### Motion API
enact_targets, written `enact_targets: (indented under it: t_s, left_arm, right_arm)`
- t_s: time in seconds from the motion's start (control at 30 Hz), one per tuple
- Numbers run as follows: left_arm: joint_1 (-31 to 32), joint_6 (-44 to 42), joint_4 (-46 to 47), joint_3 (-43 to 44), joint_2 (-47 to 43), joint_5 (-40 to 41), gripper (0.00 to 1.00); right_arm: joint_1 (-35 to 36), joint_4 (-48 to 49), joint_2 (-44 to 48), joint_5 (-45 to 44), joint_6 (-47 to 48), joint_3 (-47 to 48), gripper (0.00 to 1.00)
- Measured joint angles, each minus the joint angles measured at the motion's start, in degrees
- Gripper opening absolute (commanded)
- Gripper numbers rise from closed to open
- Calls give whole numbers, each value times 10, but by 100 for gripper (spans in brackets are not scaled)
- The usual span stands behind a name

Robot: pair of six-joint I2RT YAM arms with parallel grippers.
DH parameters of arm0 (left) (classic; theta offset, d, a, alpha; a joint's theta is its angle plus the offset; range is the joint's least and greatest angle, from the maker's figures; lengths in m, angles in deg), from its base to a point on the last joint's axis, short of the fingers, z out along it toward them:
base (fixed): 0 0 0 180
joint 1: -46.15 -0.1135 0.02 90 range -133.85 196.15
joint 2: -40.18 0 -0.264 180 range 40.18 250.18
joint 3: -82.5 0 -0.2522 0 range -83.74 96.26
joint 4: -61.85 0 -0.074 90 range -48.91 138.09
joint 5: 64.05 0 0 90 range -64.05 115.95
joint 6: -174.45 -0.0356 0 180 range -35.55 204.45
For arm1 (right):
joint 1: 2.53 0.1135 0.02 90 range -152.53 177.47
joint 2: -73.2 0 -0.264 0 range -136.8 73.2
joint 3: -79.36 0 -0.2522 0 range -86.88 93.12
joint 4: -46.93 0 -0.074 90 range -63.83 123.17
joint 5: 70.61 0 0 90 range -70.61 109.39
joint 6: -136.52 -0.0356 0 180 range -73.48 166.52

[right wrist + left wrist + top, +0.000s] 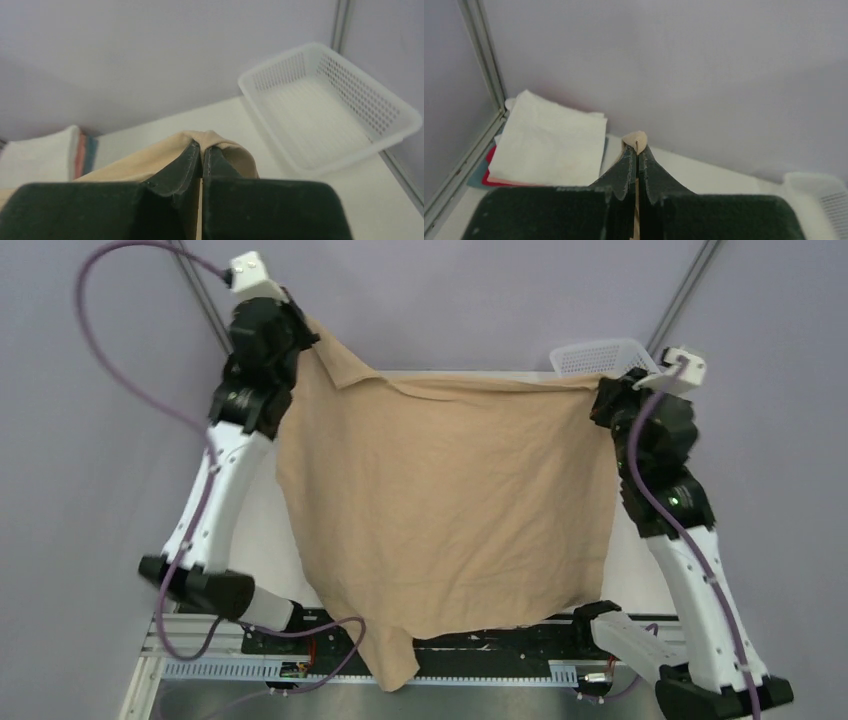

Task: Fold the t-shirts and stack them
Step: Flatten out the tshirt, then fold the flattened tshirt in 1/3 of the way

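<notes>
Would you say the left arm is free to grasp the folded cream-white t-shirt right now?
Probably not: the left gripper is shut on the tan cloth t-shirt, though the folded cream-white t-shirt lies unobstructed ahead.

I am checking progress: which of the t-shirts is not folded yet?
The plain tan cloth t-shirt: it hangs spread open between the left gripper and the right gripper. The others lie folded in a stack, cream-white shirt on top.
</notes>
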Motion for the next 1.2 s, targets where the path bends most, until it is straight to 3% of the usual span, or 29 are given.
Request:
enact_targets:
  t_s: [0.17, 0.3, 0.5, 0.63, 0.87, 1.0, 1.2]
  left_arm:
    - [0, -39, 17, -7, 253, 1, 0]
    - [0, -46, 3, -3, 404, -7, 0]
    - [0, -44, -6, 43, 526, -23, 0]
    - [-2, -42, 1, 73, 550, -24, 0]
    - [-3, -23, 9, 86, 553, -20, 0]
    - [-3, -3, 12, 24, 516, -17, 0]
    - [-3, 61, -16, -105, 388, -8, 0]
  right_arm:
    - [-53, 39, -145, -2, -28, -106, 4]
    - [-95, 64, -290, 38, -49, -126, 3]
    - [-119, 82, -471, 83, -66, -106, 2]
    - [-121, 88, -523, 86, -66, -70, 3]
    - [-122, 109, -530, 85, -63, -41, 3]
    - [-123, 108, -529, 83, -56, -41, 3]
    - [-127, 96, -499, 82, -48, -41, 3]
